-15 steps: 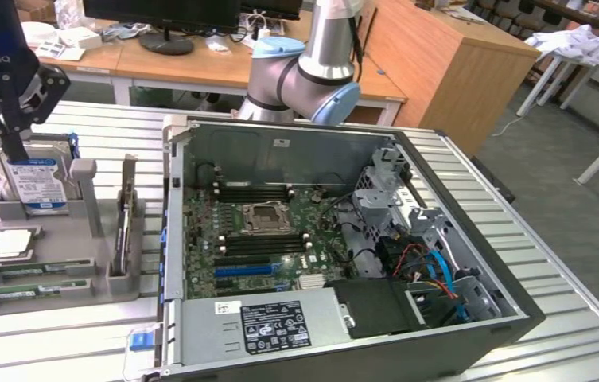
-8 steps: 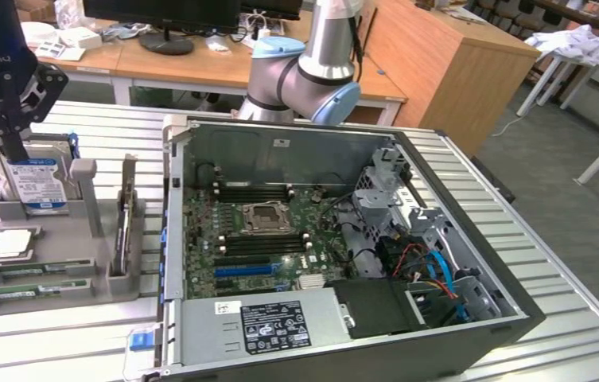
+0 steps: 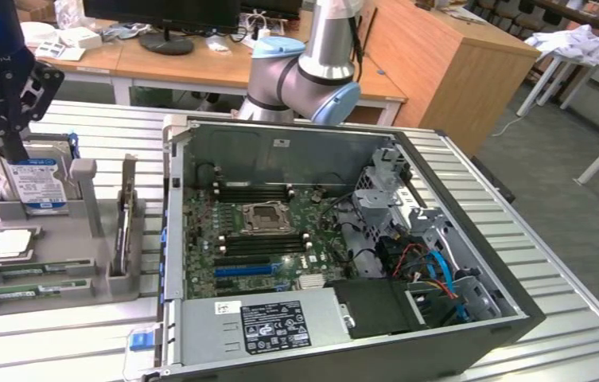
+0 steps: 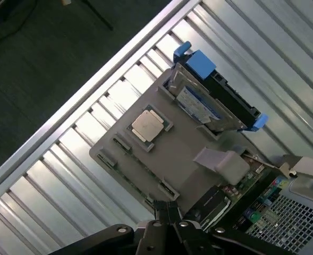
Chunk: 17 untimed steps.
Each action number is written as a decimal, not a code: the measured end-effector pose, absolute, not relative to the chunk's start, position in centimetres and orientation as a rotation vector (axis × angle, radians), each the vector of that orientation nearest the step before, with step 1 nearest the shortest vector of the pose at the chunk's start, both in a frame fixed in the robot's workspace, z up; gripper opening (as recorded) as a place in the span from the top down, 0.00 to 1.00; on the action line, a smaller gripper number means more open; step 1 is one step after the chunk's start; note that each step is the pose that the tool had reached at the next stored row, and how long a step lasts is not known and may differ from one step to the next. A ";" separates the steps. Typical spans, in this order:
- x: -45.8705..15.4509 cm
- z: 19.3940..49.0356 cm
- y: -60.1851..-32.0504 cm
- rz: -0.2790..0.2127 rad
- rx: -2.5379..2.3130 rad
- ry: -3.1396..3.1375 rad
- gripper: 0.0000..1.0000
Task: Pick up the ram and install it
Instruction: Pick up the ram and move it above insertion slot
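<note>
Gripper (image 4: 168,209) closed tight, hovering over gray tray (image 4: 184,155)

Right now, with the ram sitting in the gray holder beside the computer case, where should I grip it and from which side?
Likely the middle of the exposed long top edge of the ram, from straight above, with the pincer closing across its thin faces. It seems to stand on edge in a groove of the gray holder, whose posts block its ends but not its sides.
</note>
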<state>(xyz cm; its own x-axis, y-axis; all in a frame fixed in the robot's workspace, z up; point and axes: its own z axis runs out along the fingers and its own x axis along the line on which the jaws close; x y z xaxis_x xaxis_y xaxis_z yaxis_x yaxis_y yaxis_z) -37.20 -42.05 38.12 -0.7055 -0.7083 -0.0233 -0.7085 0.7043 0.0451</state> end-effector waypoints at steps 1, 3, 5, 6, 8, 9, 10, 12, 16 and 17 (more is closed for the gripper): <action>-37.2 38.1 -42.0 0.079 -1.232 2.885 0.89; -37.2 38.1 -42.0 0.079 -1.284 2.863 0.89; -37.2 38.1 -42.0 0.080 -1.336 2.840 0.89; -37.2 38.1 -42.0 0.080 -1.362 2.828 0.89; -37.2 38.1 -42.0 0.080 -1.413 2.804 0.89; -37.2 38.1 -42.0 0.080 -1.440 2.791 0.89; -37.2 38.1 -42.0 0.080 -1.465 2.778 0.89; -37.2 38.1 -42.0 0.080 -1.515 2.752 0.89; -37.2 38.0 -42.0 0.080 -1.616 2.697 0.89; -37.2 38.0 -42.0 0.080 -1.640 2.683 0.89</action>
<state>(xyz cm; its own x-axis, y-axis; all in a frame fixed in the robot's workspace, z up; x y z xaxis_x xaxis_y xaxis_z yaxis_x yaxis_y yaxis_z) -37.20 -42.05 38.02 -0.4563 -0.8895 -0.0233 -0.8893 0.4550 0.0451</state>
